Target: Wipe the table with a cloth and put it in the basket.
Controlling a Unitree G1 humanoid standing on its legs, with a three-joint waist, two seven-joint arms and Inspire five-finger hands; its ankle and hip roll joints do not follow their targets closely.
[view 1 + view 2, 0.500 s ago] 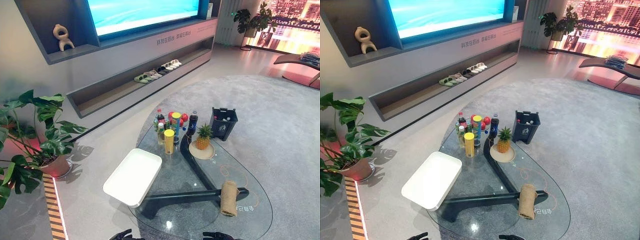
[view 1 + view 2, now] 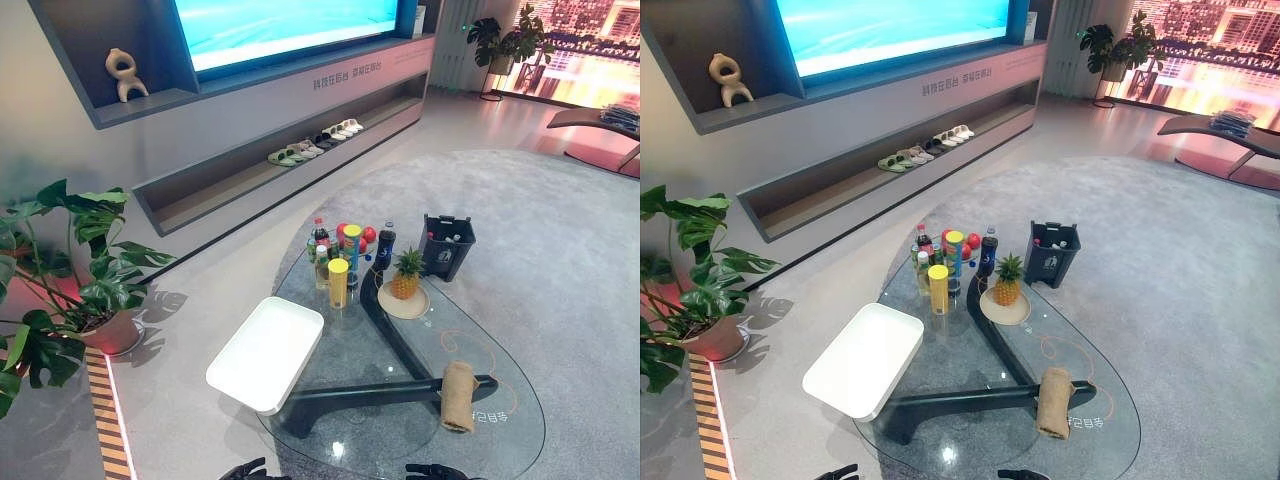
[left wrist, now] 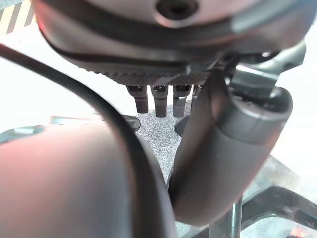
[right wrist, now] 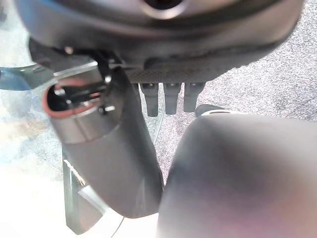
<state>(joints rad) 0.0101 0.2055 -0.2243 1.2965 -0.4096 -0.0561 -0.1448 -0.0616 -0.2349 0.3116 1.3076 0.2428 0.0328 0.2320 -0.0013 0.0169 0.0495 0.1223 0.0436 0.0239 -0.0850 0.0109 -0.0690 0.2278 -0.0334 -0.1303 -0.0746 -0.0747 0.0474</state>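
A rolled tan cloth lies on the near right part of the glass table, over the table's dark frame. A white rectangular tray rests on the table's left side. A dark basket stands on the carpet beyond the table's far right edge, with small items inside. My left hand and right hand show low at the near edge, short of the table and apart from the cloth. In the wrist views the left hand and right hand have straight fingers and hold nothing.
Several bottles and cans, red fruit and a pineapple on a plate crowd the table's far end. A potted plant stands at the left. A low wall shelf holds slippers. Grey carpet spreads to the right.
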